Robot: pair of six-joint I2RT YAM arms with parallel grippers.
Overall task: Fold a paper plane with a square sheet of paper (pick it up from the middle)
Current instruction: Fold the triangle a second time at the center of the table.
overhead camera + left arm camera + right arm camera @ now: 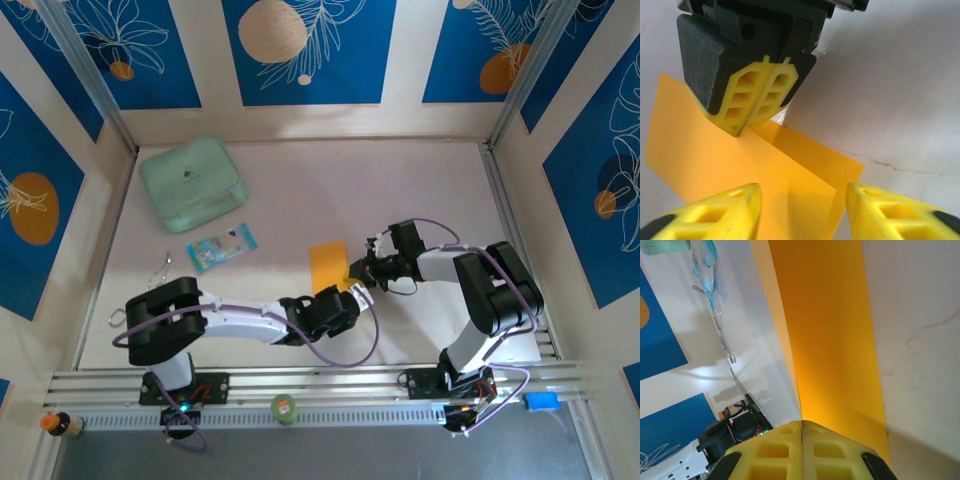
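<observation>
The right gripper (802, 427) is clamped on the right edge of the paper (328, 266), laid lengthwise away from the bases between both arms; the left gripper (800, 210), fingers apart, is held at its near edge.

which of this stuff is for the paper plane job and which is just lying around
For the job: orange paper; right gripper, shut on its edge; left gripper, open.
Lying about: green box; blue-and-white packet.

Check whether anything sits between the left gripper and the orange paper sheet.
Nothing visible does. The orange paper sheet lies directly ahead of the open left gripper, while the right gripper pinches one edge of it.
</observation>
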